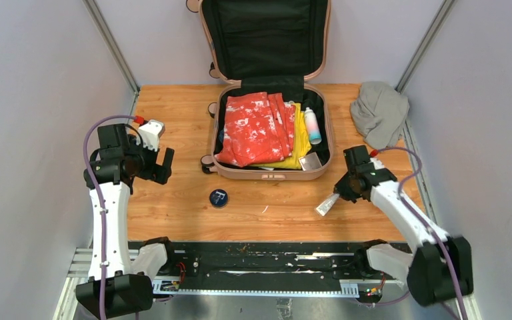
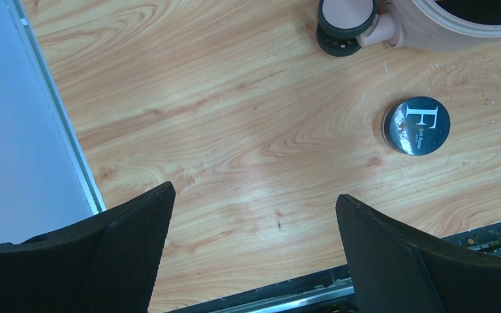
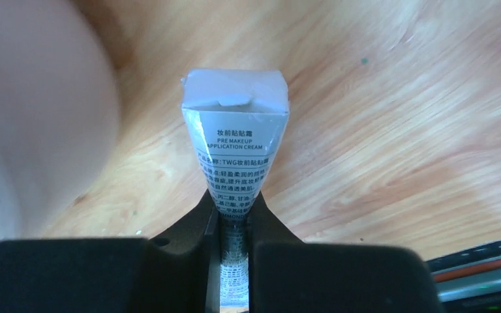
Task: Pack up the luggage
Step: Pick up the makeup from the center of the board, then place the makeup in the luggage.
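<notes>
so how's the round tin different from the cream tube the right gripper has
The round tin is a dark, low disc with a white F on its lid; the cream tube is pale, flat-ended and covered in small print. The tin lies free on the table, untouched; the tube is pinched in the right gripper. Both are outside the luggage, near its front edge.

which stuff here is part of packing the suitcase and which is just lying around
In the job: luggage, open; cream tube pinched in the right gripper; round tin on the table; red-white garment, yellow garment and bottle already inside.
Lying about, probably: grey cloth at the far right corner.
</notes>
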You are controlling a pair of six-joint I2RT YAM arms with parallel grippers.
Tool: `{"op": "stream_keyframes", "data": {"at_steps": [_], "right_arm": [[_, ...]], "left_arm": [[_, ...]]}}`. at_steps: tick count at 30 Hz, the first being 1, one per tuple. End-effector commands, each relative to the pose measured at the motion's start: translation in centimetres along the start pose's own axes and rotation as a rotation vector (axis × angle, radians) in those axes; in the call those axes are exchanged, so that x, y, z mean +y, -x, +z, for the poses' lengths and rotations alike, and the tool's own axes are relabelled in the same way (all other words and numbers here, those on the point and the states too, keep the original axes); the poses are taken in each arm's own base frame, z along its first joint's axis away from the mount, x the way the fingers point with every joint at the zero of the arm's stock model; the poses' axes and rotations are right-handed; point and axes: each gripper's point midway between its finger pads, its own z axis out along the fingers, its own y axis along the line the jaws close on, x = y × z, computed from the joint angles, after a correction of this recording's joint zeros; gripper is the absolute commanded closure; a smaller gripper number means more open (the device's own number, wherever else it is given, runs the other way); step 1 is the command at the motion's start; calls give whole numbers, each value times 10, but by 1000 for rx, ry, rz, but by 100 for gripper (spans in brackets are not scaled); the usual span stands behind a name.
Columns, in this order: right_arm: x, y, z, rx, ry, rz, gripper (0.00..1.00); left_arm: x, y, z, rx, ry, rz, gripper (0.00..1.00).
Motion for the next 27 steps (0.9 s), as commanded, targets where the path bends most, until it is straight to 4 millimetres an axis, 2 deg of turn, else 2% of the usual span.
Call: {"op": "stream_keyframes", "data": {"at_steps": [1,4,6,9,14,18,22,27], "right_arm": [[-12,44,-63,-222,19,-143,100],[3,75,-103,-356,88,-219,100],[27,95,-125,-393,131,-300,100],[77,123,-145,-393,187,-441,100],[169,151,-158,-344,355,-656,96],[209,177,-130,-346,341,-722,99],[245,176,-97,-273,401,-817,100],[268,165,-45,-177,401,-889,100]], "left_arm": [[0,-3,-4,0,7,18,0],[-1,-3,-1,3,-7,14,0],[-3,-4,1,8,-18,8,0],[-5,-7,3,15,-29,6,0],[-5,-13,3,23,-23,26,0],[-6,-16,4,26,-24,36,0],[-8,-16,8,31,-49,30,0],[-10,-14,13,38,-78,20,0]]}}
